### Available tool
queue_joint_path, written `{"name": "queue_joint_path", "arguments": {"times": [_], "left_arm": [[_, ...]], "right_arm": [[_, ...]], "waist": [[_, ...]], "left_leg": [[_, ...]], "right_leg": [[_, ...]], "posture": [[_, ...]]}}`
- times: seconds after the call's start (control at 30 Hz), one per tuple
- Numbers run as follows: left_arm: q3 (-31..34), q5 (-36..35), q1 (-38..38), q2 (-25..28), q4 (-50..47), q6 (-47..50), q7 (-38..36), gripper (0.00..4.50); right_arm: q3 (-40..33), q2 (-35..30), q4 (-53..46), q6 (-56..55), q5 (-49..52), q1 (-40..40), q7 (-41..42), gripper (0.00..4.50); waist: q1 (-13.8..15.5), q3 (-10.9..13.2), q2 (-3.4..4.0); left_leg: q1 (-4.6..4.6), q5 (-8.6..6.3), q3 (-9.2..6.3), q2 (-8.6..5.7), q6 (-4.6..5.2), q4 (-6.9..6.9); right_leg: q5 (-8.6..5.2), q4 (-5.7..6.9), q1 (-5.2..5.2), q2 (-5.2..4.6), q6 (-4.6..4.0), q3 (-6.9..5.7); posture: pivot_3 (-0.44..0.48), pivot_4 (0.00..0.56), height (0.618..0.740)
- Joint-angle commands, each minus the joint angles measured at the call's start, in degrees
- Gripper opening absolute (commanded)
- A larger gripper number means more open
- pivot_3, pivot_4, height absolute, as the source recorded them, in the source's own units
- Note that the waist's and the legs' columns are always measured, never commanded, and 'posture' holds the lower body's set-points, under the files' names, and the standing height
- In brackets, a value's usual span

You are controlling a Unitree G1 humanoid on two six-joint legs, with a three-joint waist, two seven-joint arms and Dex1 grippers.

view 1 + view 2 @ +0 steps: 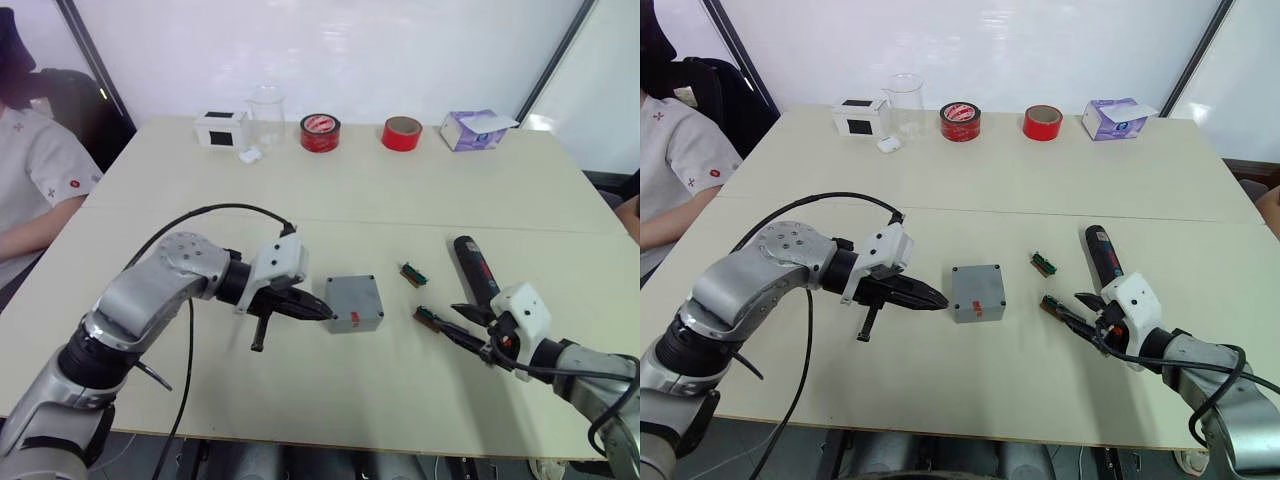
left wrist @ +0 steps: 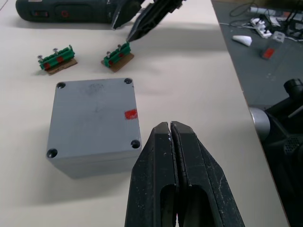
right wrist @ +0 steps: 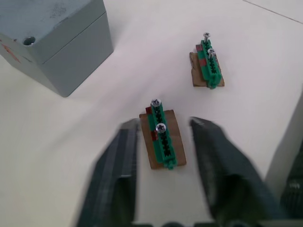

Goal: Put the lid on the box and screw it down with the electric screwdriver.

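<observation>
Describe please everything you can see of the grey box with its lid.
The box is a small, deep, grey square enclosure that looks like plastic. The lid already lies flush on top, with a dark screw hole in each corner and a small red mark near one edge. It stands upright on the beige table, between the two grippers. The shut left gripper points at its side, at most just touching it. Two small green screw holders lie apart from it.

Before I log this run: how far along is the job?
Done: the lid sits on the box. In hand: right gripper, open, straddles a green screw holder; left gripper is shut beside the box. Left: the electric screwdriver lies untouched; corner holes look empty.
</observation>
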Motion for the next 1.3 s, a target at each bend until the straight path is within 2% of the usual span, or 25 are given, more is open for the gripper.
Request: {"name": "queue_joint_path", "arguments": {"times": [0.03, 0.73, 0.87, 1.13, 1.3], "left_arm": [[0.3, 0.1, -0.1, 0.2, -1.4, -0.4, 0.5, 0.0], [0.5, 0.2, 0.6, 0.6, -1.8, -0.2, 1.8, 0.0], [0.4, 0.3, 0.5, 0.4, -1.9, 0.0, 2.1, 0.0], [0.5, 0.5, 0.7, 0.6, -1.2, -0.5, 2.3, 0.0], [2.3, -0.4, 1.3, 0.2, 0.5, -0.2, 2.7, 0.0]], "right_arm": [[0.5, -1.1, 0.3, -0.8, -0.1, -1.8, 0.1, 1.24], [3.0, -1.9, 1.2, -1.8, -1.4, -1.5, -0.3, 1.24], [3.0, -2.0, 1.8, -2.9, -1.9, -1.0, 0.0, 0.07], [3.0, -1.5, 2.4, -3.1, -1.7, -1.5, -0.5, 0.07], [-0.2, -0.4, -0.5, -0.1, 2.0, -2.1, -2.1, 0.07]], "waist": [[0.0, 0.0, 0.01], [0.0, 0.0, -0.01], [0.0, 0.0, -0.01], [0.0, 0.0, -0.01], [0.0, 0.0, 0.0]], "left_leg": [[0.0, 0.0, 0.0, 0.01, 0.0, 0.0], [-0.01, 0.0, 0.0, 0.0, 0.0, 0.0], [-0.01, 0.0, 0.0, 0.0, 0.0, 0.0], [-0.01, 0.0, 0.0, -0.01, 0.0, 0.0], [-0.01, 0.0, 0.0, 0.0, 0.0, 0.0]], "right_leg": [[0.0, 0.0, 0.0, -0.01, 0.0, 0.0], [0.0, 0.01, 0.0, 0.0, 0.01, 0.0], [0.0, 0.01, 0.0, 0.0, 0.01, 0.0], [0.01, 0.01, 0.0, 0.0, 0.01, 0.0], [0.01, 0.01, 0.0, 0.0, 0.01, 0.0]], "posture": [[0.0, 0.15, 0.74], [0.0, 0.15, 0.74], [0.0, 0.15, 0.74], [0.0, 0.15, 0.74], [0.0, 0.15, 0.74]]}}
